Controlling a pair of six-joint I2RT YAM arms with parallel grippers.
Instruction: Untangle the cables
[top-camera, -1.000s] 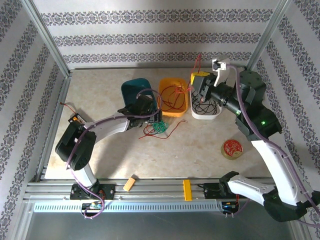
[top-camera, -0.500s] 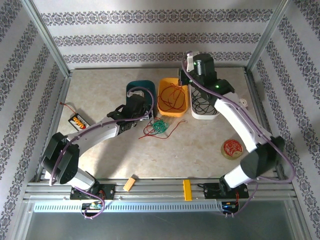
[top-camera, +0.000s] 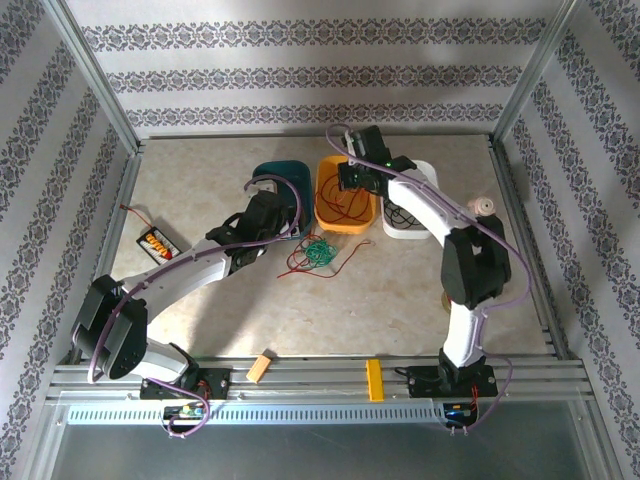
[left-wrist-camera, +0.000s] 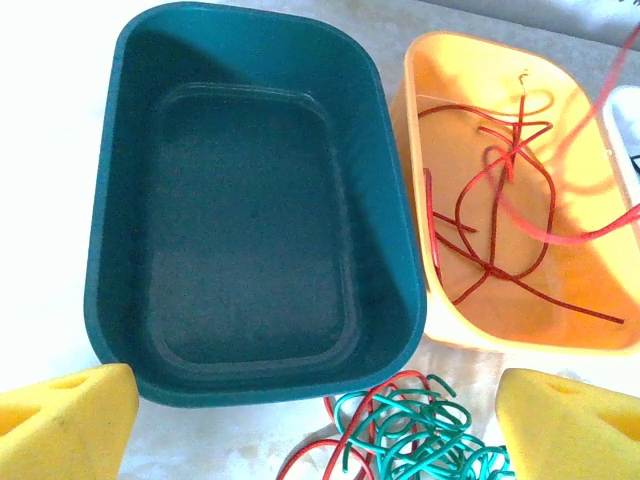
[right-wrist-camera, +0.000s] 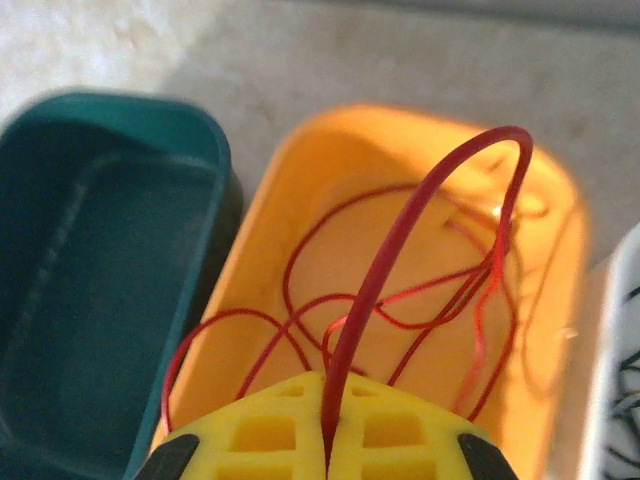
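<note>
Yellow-padded, gripped a red cable (right-wrist-camera: 400, 230) tight in the right gripper (right-wrist-camera: 325, 440) over the orange tub (right-wrist-camera: 545, 350) — held the left gripper (left-wrist-camera: 318, 420) wide, empty, by green-and-red cables (top-camera: 318, 252) at that tub's six o'clock.

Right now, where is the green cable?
In the top view, the green cable lies coiled on the table near the centre, just on the near side of the teal bin and orange bin.

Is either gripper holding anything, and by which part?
The right gripper is shut on a red cable, pinching the base of a loop arching over the orange bin. The left gripper is open, holding nothing.
</note>
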